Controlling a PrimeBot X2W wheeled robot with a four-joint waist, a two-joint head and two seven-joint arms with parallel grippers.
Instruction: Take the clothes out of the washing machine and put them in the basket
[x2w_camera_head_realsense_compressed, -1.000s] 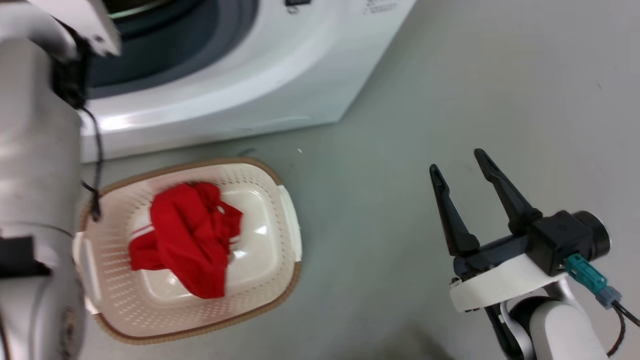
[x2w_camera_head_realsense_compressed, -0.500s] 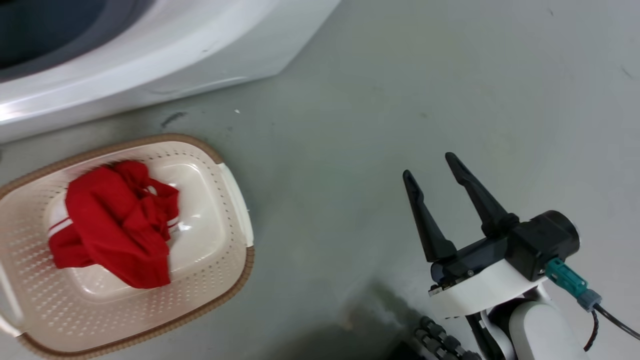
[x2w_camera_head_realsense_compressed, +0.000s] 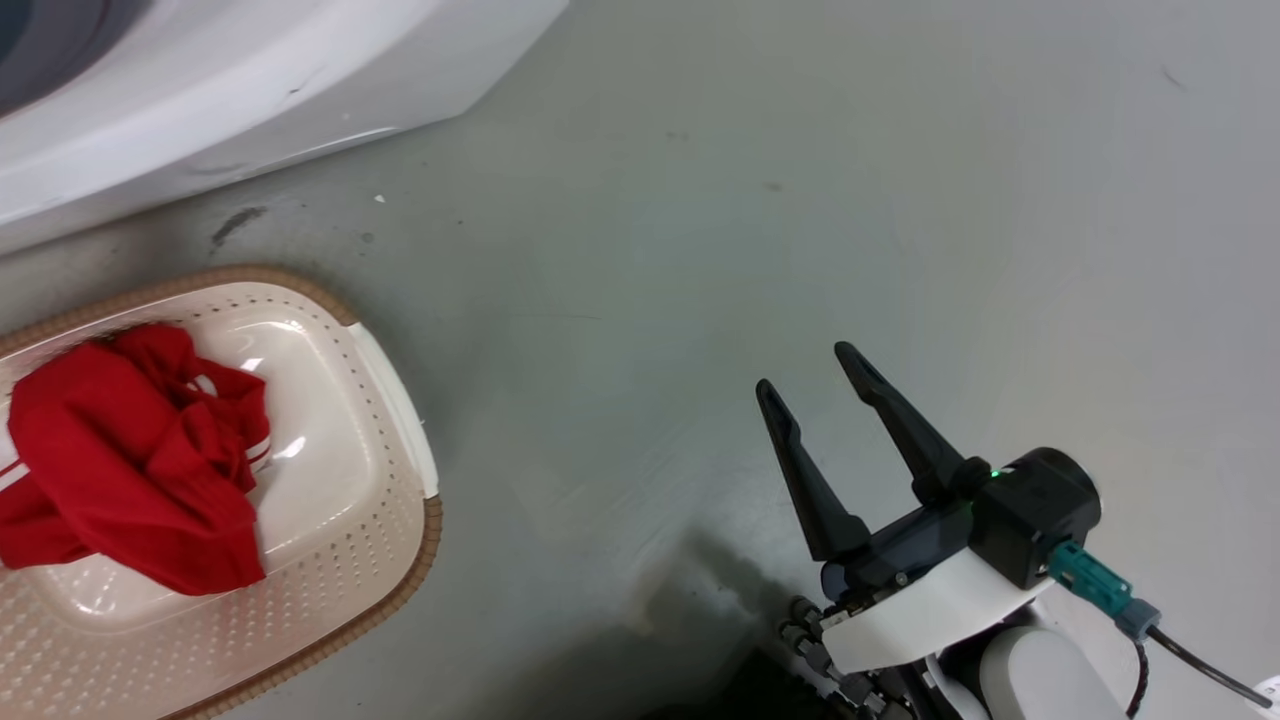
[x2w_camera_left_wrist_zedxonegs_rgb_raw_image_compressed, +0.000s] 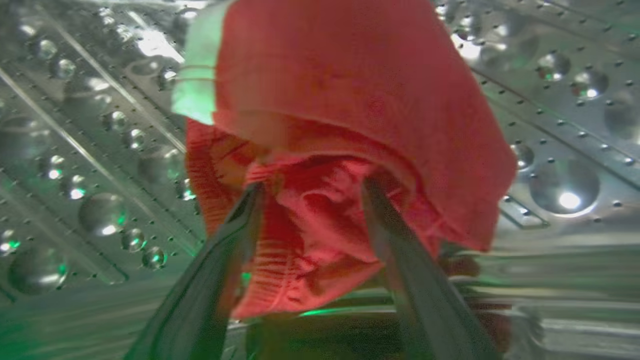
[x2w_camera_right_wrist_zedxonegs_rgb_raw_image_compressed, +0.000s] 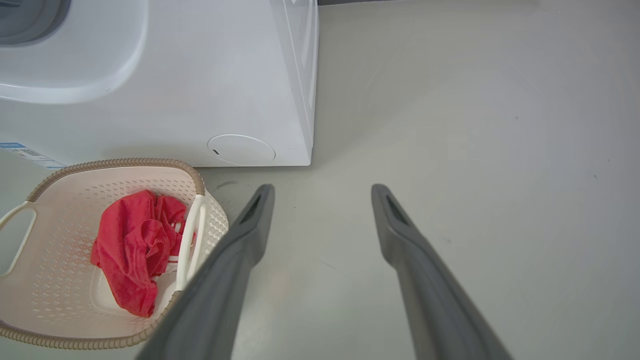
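Grey, smooth floor (x2w_camera_head_realsense_compressed: 700, 250) spreads across the head view. The white washing machine (x2w_camera_head_realsense_compressed: 250, 90) stands at its far left, and the cream basket (x2w_camera_head_realsense_compressed: 350, 540) sits on the floor just before it with a red garment (x2w_camera_head_realsense_compressed: 120, 460) crumpled inside. The right hand (x2w_camera_head_realsense_compressed: 805, 367) hovers over bare floor well apart from the basket, its fingers spread wide and holding nothing.

In the left wrist view, the perforated steel drum (x2w_camera_left_wrist_zedxonegs_rgb_raw_image_compressed: 75, 150) surrounds the left hand (x2w_camera_left_wrist_zedxonegs_rgb_raw_image_compressed: 314, 184). Its fingers stand wide apart, with a second red garment (x2w_camera_left_wrist_zedxonegs_rgb_raw_image_compressed: 350, 90) bunched between them and draped over their tips.

The right wrist view shows the basket near the machine's front, with the garment heaped on its bottom.
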